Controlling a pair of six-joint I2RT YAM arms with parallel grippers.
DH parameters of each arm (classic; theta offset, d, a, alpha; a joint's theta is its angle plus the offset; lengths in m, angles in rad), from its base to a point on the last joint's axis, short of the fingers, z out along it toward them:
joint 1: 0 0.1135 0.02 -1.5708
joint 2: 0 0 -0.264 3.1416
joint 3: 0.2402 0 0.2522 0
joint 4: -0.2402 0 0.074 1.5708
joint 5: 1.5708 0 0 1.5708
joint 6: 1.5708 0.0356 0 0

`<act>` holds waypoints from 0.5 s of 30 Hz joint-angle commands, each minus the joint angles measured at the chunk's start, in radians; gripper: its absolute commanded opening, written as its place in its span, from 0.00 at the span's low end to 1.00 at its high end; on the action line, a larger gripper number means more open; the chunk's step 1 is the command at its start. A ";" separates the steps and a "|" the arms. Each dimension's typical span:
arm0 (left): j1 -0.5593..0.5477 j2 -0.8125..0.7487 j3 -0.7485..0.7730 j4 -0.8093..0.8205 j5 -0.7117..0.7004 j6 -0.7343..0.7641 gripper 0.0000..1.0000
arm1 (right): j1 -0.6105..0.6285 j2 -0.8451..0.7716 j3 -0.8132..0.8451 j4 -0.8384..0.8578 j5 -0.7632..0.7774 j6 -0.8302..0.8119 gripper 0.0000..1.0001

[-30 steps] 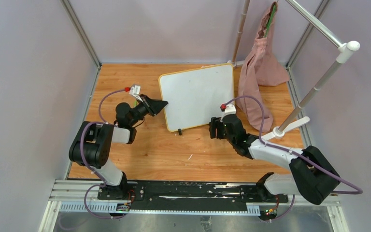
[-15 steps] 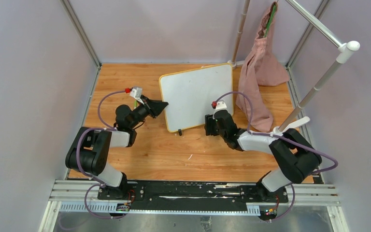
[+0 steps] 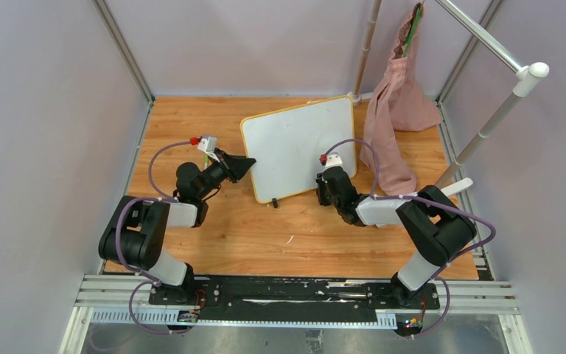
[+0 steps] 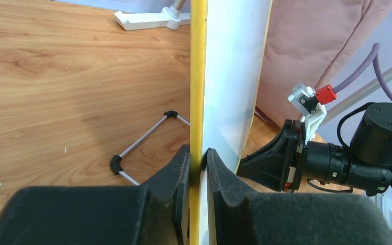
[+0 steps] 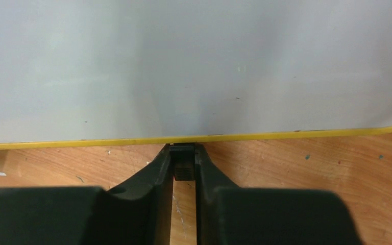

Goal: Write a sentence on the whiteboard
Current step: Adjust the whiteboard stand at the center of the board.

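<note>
On the brown wooden tabletop (image 3: 214, 118), the small white yellow-framed whiteboard (image 3: 298, 144) sits toward 12 o'clock from centre, its long axis running roughly 9 to 3. The left gripper (image 4: 198, 158) pinches its 9 o'clock frame edge. The right gripper (image 5: 182, 155) is pressed onto the small black foot (image 5: 182, 171) at its 6 o'clock edge. Both arms look equally near, and nothing to write with shows, so writing likely waits

Pale lilac walls (image 3: 37, 110) enclose a light wooden bench (image 3: 191, 118). At the far right, a pink cloth bag (image 3: 394, 103) hangs down onto the wood beside white poles (image 3: 490, 122). A black rail (image 3: 295, 289) lines the near edge.
</note>
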 commanded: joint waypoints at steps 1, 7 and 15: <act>-0.002 -0.033 -0.032 -0.036 -0.045 0.078 0.00 | -0.034 0.009 0.008 0.026 0.053 -0.001 0.09; -0.002 -0.102 -0.037 -0.118 -0.063 0.135 0.00 | -0.065 -0.003 -0.013 0.032 0.061 0.004 0.00; -0.001 -0.161 -0.056 -0.189 -0.085 0.179 0.00 | -0.079 -0.005 -0.015 0.018 0.099 0.010 0.00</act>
